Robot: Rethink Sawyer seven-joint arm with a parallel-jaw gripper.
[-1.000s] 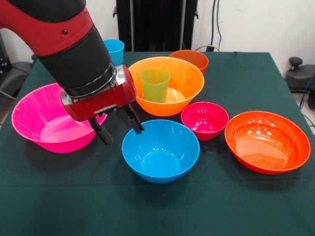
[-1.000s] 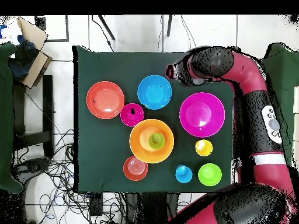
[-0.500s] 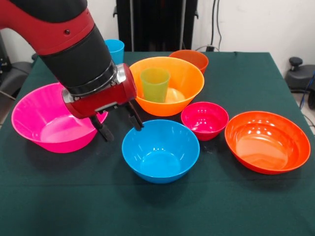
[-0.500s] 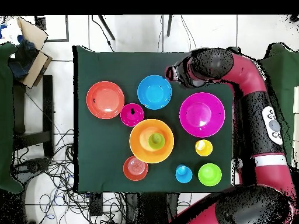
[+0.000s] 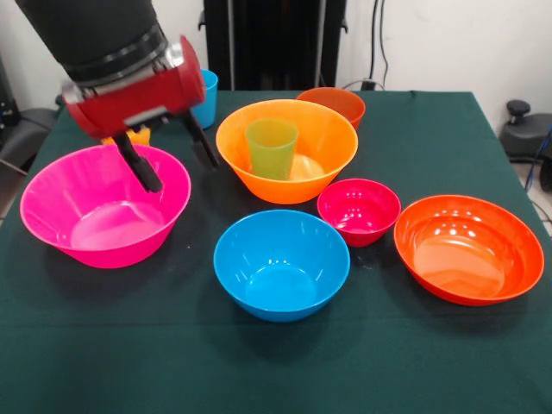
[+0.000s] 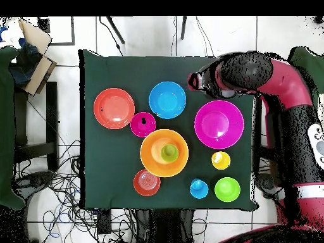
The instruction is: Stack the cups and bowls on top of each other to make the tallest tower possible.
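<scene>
My gripper point(image 5: 168, 155) hangs spread and empty over the gap between the blue and pink bowls, apparently not touching; bare cloth point(image 5: 198, 198) lies below it.

Green cup point(image 5: 271, 147) stands upright inside the big orange bowl point(image 5: 328, 147); other bowls sit separately, unstacked.

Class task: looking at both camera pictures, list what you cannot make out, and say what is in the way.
- Yellow-orange cup: in the front view the gripper covers all but a sliver.
- Blue cup: in the front view the arm covers its left side.
- Small green bowl: missing from the front view, apparently behind the arm.
- Gripper fingers: in the overhead view the gripper's housing hides them.
</scene>
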